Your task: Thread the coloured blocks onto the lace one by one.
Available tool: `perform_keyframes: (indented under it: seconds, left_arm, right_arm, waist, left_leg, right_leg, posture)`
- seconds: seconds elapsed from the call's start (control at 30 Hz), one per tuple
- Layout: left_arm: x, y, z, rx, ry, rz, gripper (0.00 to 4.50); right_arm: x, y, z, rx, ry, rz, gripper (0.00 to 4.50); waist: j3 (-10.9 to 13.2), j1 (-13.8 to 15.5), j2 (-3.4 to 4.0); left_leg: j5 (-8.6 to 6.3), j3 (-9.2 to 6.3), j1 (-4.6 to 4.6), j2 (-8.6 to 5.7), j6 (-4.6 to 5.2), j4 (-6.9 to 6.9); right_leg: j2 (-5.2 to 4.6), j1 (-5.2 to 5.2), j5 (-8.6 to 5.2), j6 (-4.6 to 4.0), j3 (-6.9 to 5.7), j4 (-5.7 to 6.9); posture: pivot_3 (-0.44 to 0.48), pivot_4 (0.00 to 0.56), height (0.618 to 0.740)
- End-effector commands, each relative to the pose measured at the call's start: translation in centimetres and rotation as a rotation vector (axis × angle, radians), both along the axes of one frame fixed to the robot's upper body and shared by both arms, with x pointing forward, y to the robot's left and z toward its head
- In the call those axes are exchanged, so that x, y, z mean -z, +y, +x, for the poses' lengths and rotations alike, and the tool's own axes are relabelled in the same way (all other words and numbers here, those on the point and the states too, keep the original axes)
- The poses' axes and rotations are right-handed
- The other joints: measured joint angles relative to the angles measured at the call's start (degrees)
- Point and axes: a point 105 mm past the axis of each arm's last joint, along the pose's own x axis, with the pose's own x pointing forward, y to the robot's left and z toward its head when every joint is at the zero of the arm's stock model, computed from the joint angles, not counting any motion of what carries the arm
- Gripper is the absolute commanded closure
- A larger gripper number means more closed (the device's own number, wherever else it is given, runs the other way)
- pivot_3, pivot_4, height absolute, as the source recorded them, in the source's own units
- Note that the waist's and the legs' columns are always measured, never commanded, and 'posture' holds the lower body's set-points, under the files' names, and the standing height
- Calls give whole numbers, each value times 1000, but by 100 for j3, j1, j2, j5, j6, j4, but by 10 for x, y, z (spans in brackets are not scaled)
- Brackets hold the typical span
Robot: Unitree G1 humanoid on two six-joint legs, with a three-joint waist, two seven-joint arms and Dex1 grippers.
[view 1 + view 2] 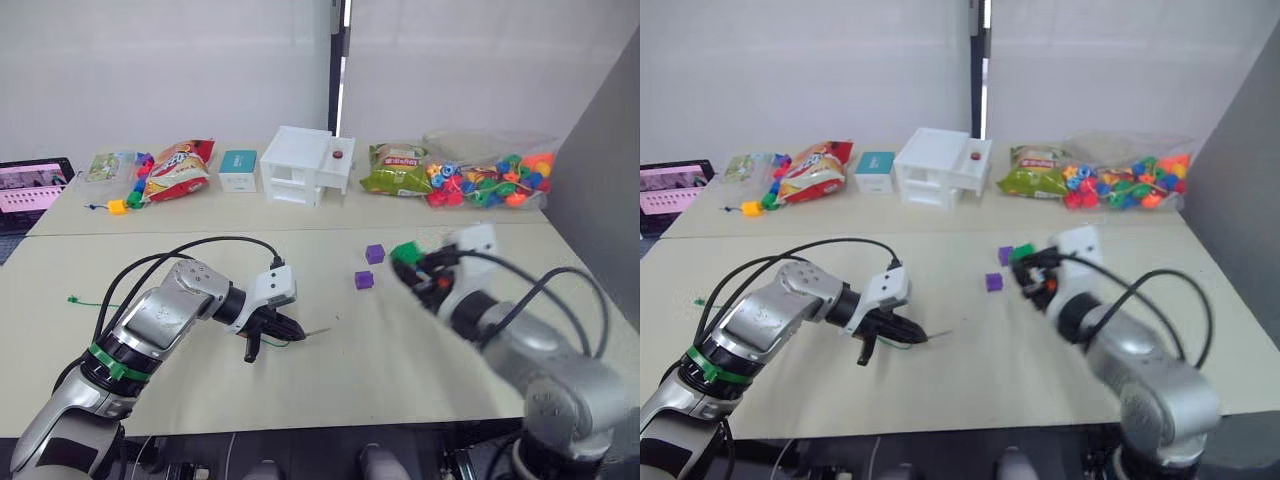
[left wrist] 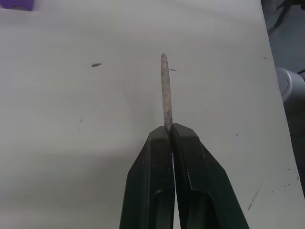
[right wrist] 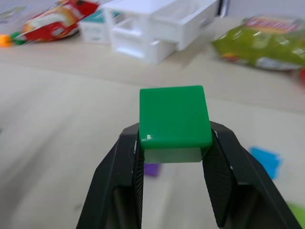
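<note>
Lace tip pinched on the left, green block gripped on the right

Head views: the left gripper [image 1: 290,329] is holding the lace [image 1: 318,331] near the tabletop [image 1: 200,390] front edge; two purple blocks [image 1: 364,280] are lying mid-table. Left wrist view: fingers [image 2: 152,181] are closing tight on the greyish tip. Right wrist view: the right gripper [image 3: 174,150] is clamping the green block [image 3: 174,119] above the tabletop

L tool [image 2: 170,131] pinched closed, R tool [image 3: 174,143] clamped mid-air.
</note>
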Motion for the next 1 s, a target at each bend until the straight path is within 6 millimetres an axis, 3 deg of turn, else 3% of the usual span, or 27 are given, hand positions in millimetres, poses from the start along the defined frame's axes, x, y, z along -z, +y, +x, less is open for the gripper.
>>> perform_keyframes:
  seconds: [0.03, 0.3, 0.4, 0.57, 0.6, 0.83, 0.87, 1.0]
  left_arm:
    - [-7, -5, -4, 28, -11, -16, 4500]
    - [-10, -6, -5, 45, -9, -5, 4500]
    - [-12, -4, -3, 45, -12, -2, 4500]
    - [-11, -3, -3, 43, -10, 2, 4500]
    - [-10, -3, -4, 43, -10, 3, 4500]
    - [-6, 1, -10, 12, -6, 3, 4500]
    - [-6, 1, -11, 8, -2, 2, 4500]
    - [-6, 3, -21, -24, 20, 6, 4500]
  right_arm:
    - [21, 22, -21, -27, 72, -65, 3336]
    - [84, 37, -18, -3, 242, -137, 3336]
    - [93, 37, -15, 1, 263, -136, 3336]
    - [92, 37, -14, 13, 244, -92, 3336]
    - [88, 35, -16, 6, 230, -81, 2536]
    - [56, 25, -32, -209, 113, -126, 225]
    - [53, 24, -33, -245, 103, -131, 18]
    - [35, 22, -30, -529, 52, -209, 18]
  waist:
    - [0, 41, 0]
    - [-1, 47, -1]
    - [-1, 24, -1]
    - [-1, 40, -1]
    - [-1, 43, -1]
    - [0, 52, -3]
    - [0, 53, -3]
    - [2, 22, -4]
  left_leg:
    - [0, 0, 0, 0, 0, 0]
    - [3, 3, 7, -1, -6, -3]
    - [3, 4, 11, 1, -5, -5]
    - [3, 3, 18, 1, -5, -6]
    - [3, 3, 18, 0, -5, -6]
    - [3, 3, 19, -1, -4, -5]
    - [3, 2, 21, 1, -4, -6]
    - [2, 8, 25, 3, -3, -8]
  right_leg:
    - [0, 1, 0, 0, 0, 0]
    - [1, 3, -2, -3, -1, -11]
    - [3, 3, -3, -5, 1, -8]
    - [2, 11, -3, -5, 0, -9]
    - [2, 11, -3, -5, 1, -10]
    - [0, 20, -3, -4, 0, -20]
    - [2, 22, -3, -4, -1, -23]
    - [4, 28, -3, -4, 2, -29]
  posture:
    - [0, 150, 740]
    - [0, 150, 740]
    - [0, 150, 740]
    - [0, 150, 740]
    - [0, 150, 740]
    - [0, 150, 740]
    - [0, 150, 740]
    - [0, 150, 740]
